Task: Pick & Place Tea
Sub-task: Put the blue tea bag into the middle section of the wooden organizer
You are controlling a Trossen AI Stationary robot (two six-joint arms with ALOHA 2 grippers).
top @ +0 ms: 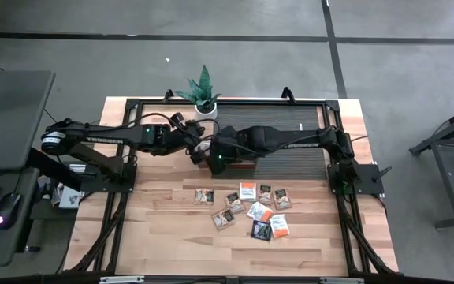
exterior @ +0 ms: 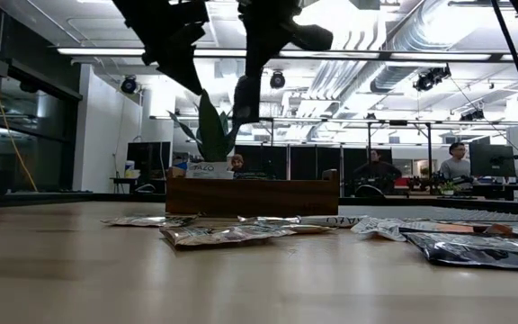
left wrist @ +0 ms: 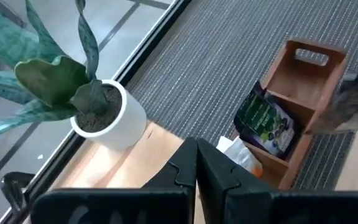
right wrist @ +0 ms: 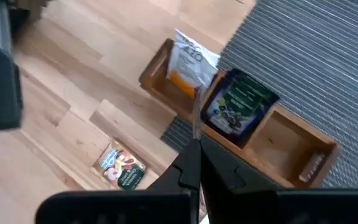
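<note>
Progress: early | tray (right wrist: 291, 140) holding one white-orange sachet (right wrist: 190, 62) and one dark green sachet (right wrist: 238, 109), third compartment empty | about ten sachets (top: 247, 209) lying loose on the worktop (top: 156, 237) | left gripper (left wrist: 196, 165) and right gripper (right wrist: 194, 163) hovering above the tray, fingers closed, left empty, right holding a sachet.

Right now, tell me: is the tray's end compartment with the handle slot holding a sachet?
No, that end compartment of the wooden tray is bare wood.

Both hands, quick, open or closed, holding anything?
Left hand: closed, holding nothing, above the tray.
Right hand: closed, holding a sachet, over the tray.
</note>
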